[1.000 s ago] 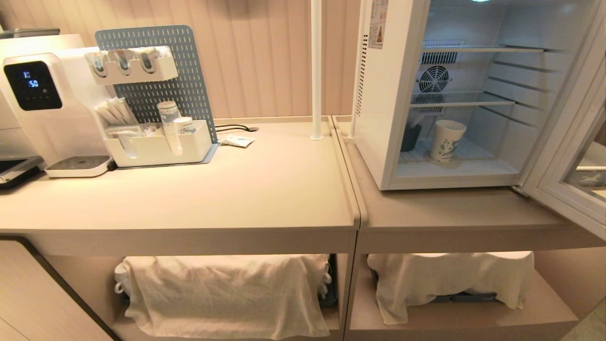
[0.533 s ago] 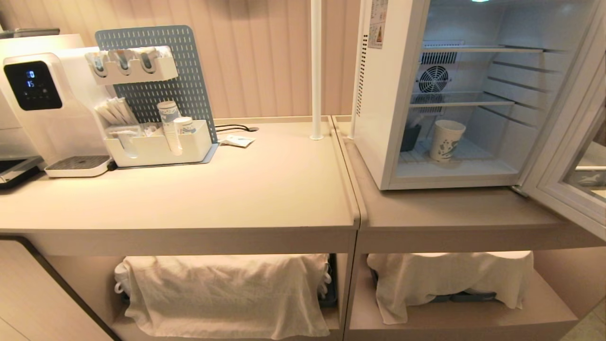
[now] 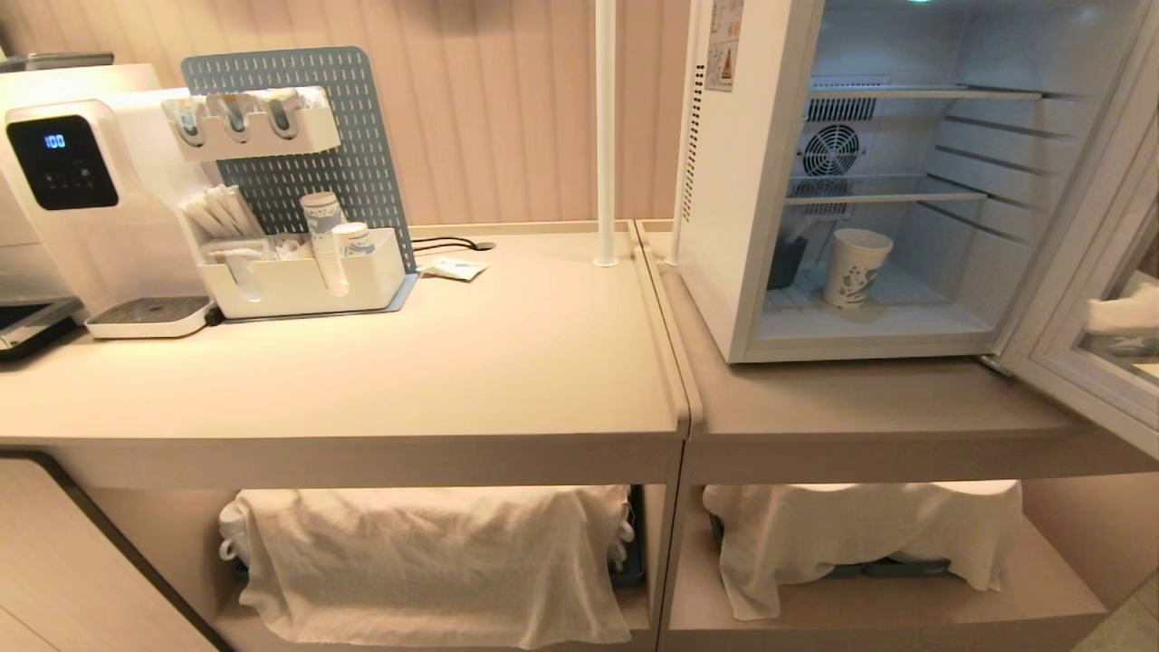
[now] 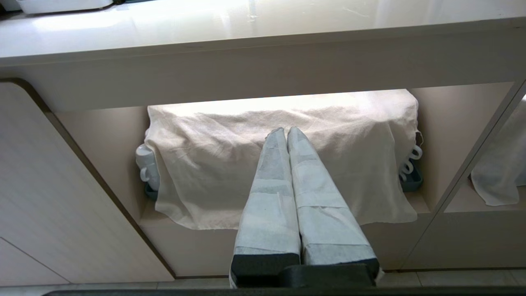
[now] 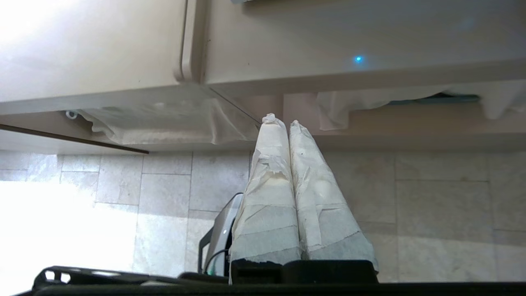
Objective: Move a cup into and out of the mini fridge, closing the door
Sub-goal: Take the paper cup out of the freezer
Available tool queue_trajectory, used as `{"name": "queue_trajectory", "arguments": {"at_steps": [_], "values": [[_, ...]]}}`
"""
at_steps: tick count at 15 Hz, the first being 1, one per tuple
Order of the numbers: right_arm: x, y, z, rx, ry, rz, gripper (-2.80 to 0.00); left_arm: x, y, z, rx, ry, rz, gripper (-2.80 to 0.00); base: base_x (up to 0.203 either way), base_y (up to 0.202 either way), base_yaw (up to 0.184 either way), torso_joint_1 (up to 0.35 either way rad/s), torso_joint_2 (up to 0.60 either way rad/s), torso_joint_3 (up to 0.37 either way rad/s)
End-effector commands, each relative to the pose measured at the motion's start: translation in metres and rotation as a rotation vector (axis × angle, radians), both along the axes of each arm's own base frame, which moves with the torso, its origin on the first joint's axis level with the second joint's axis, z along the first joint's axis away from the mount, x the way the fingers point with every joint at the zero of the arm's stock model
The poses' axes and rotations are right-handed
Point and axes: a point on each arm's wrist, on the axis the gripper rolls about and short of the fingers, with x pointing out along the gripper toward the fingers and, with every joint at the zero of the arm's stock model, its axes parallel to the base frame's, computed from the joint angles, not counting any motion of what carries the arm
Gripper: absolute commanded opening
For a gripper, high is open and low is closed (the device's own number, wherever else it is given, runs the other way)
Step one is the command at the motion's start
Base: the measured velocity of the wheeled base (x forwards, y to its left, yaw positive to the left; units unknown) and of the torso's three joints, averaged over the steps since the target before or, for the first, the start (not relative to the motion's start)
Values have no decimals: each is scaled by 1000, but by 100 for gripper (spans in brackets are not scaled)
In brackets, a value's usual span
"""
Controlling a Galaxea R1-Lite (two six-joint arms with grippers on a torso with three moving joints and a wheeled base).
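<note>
Head view, mini fridge [image 3: 724, 226]: it is standing at the right on the counter [image 3: 453, 362], lit inside.
Head view, door [image 3: 1100, 299]: it is hanging wide open at the right edge, swung toward the camera.
Head view, cup [image 3: 853, 267]: it is sitting upright on the fridge floor, below the two wire shelves and in front of the round fan grille [image 3: 829, 150].
Head view, through the glass: a pale shape is showing behind the pane, possibly the right gripper, though it is too blurred to tell.
Head view, elsewhere: a white coffee machine [image 3: 81, 199] and a grey-blue pegboard organiser [image 3: 299, 181] holding stacked paper cups [image 3: 324, 240] are sitting at the left; cloths are draping over the lower shelf bays.
Left wrist view, left gripper [image 4: 286, 130]: its taped fingers are pressing together with nothing between them, pointing at the draped cloth [image 4: 279, 156] under the counter.
Right wrist view, right gripper [image 5: 282, 122]: its taped fingers are lying closed against each other, holding nothing, with the counter's front edge and tiled floor [image 5: 411, 197] beyond them.
</note>
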Motion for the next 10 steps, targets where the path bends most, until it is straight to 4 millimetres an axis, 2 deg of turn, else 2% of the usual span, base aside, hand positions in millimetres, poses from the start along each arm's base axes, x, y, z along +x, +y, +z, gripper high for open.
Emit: {"name": "queue_trajectory", "arguments": {"at_steps": [1,6,8,10], "values": [[78,8,-47,20,106,19,-280,0,0,0,-12,1,1,-280,0,0,0,0,0,0],[144,13,-105,6,102,81,-280,0,0,0,-13,0,2,-280,0,0,0,0,0,0],[169,1,-117,-38,32,59,-280,0,0,0,-13,0,2,-280,0,0,0,0,0,0],[178,-17,-122,-185,-22,72,-280,0,0,0,-13,0,2,-280,0,0,0,0,0,0]]}}
